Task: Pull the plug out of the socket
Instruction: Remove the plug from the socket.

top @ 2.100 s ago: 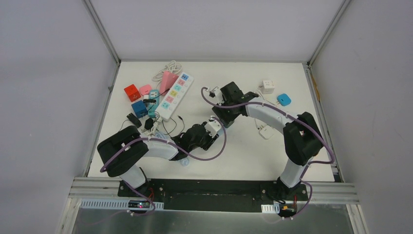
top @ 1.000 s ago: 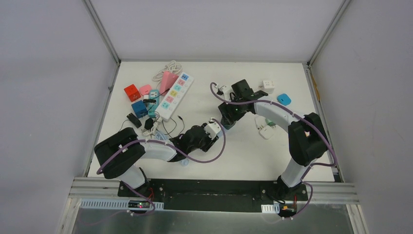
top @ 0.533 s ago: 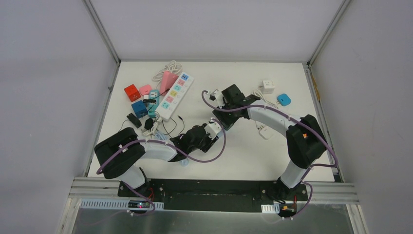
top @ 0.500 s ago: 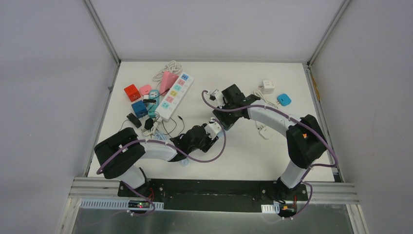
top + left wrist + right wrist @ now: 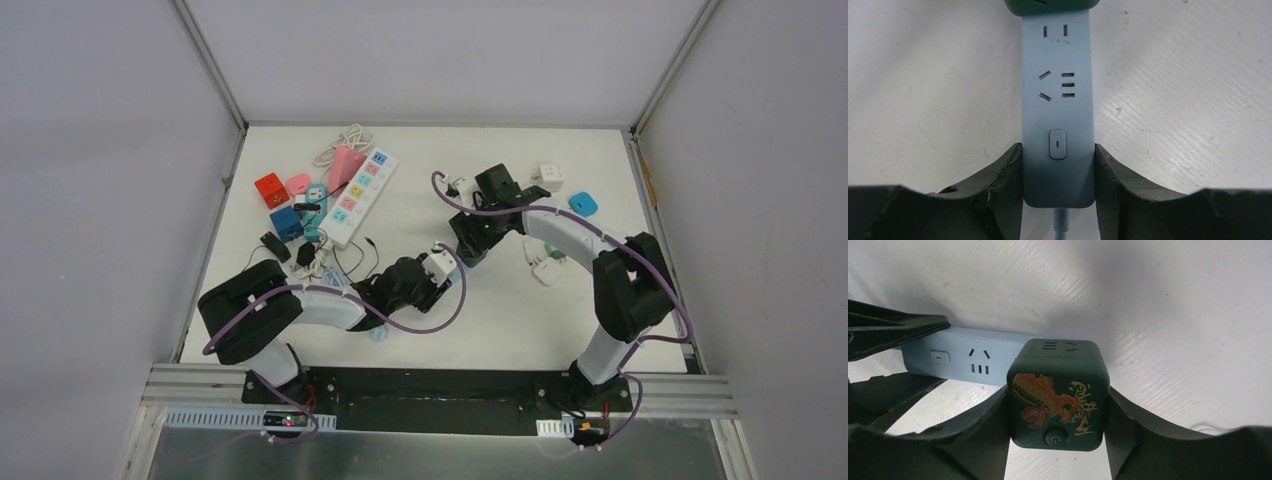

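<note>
Strip: one, clamped by left gripper.
Plug: one green cube on strip's end, clamped by right gripper.

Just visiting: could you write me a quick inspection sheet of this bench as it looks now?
Surface: white table, faintly scratched.
Job's things: green cube with dragon print, seated on the end of the pale strip.
Clutter: long strip with coloured sockets, red cube, blue cube, white cube, blue puck.
Hands: left hand clamps the pale strip; right hand clamps the green cube.
Cables: purple leads along both arms; white cord coiled at the back.
Surroundings: grey walls, metal frame.
</note>
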`<state>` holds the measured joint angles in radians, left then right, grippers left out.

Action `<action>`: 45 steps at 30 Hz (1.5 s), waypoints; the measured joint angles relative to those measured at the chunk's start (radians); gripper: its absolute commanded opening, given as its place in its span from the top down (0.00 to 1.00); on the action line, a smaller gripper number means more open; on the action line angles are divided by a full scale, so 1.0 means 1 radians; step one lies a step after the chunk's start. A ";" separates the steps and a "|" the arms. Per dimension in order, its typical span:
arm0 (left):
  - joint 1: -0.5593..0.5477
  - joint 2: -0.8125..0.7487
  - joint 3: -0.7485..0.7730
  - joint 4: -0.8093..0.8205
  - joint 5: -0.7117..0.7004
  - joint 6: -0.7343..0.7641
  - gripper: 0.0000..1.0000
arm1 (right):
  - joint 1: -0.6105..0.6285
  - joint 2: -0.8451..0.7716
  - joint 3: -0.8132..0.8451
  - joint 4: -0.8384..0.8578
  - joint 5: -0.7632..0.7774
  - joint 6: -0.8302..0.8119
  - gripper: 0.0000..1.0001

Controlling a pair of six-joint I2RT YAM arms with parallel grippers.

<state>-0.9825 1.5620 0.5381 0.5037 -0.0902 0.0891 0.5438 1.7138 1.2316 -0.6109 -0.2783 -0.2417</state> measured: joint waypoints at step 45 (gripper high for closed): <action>0.003 0.035 0.017 0.005 0.018 -0.034 1.00 | -0.027 -0.021 -0.026 0.013 -0.058 -0.044 1.00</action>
<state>-0.9798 1.5967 0.5549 0.5087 -0.0719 0.0547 0.5171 1.6932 1.2053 -0.5983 -0.3367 -0.2859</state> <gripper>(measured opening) 0.449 0.611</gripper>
